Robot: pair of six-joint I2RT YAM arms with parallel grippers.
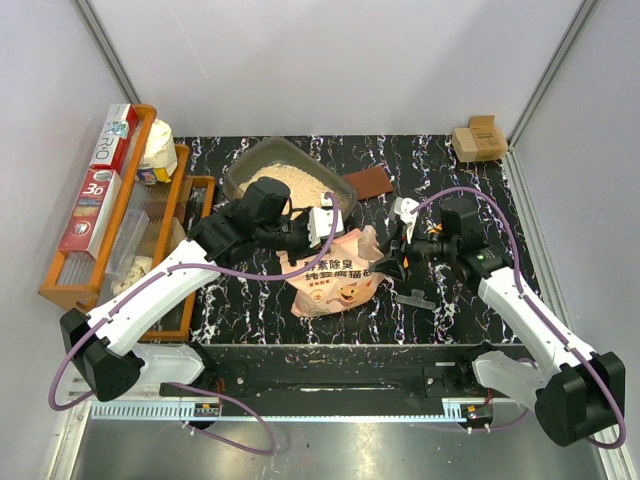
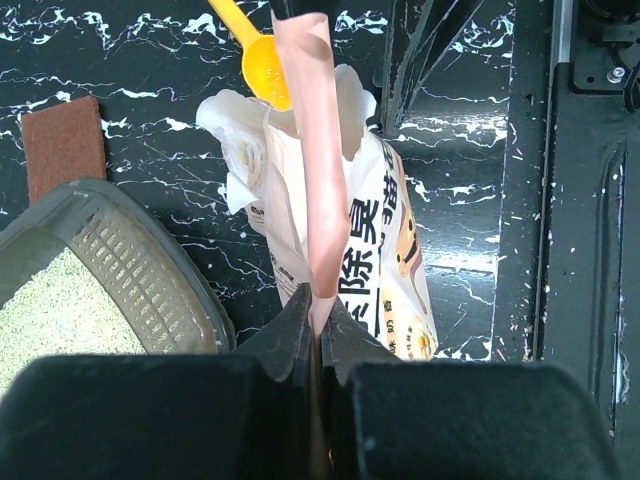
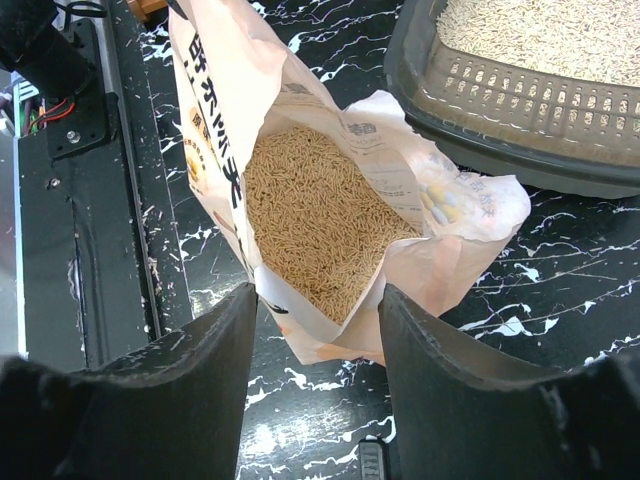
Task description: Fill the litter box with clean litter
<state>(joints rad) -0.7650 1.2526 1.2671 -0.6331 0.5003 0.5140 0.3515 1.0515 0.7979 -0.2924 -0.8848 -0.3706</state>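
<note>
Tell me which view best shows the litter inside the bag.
Right wrist: it looks straight into the open bag, litter plainly visible. Left wrist sees the bag edge-on by its pinched rim; top shows its printed front; neither shows the contents.

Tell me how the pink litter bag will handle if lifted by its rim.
Likely floppy: the bag folds flat where the left fingers pinch it. Probably bottom-heavy, holding much litter; its open mouth could spill if tipped.

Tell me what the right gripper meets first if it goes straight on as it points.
Most likely the open mouth of the pink bag, then the clean litter inside: the right gripper points into it, fingers spread. Depth is unclear from the wrist view.
</note>
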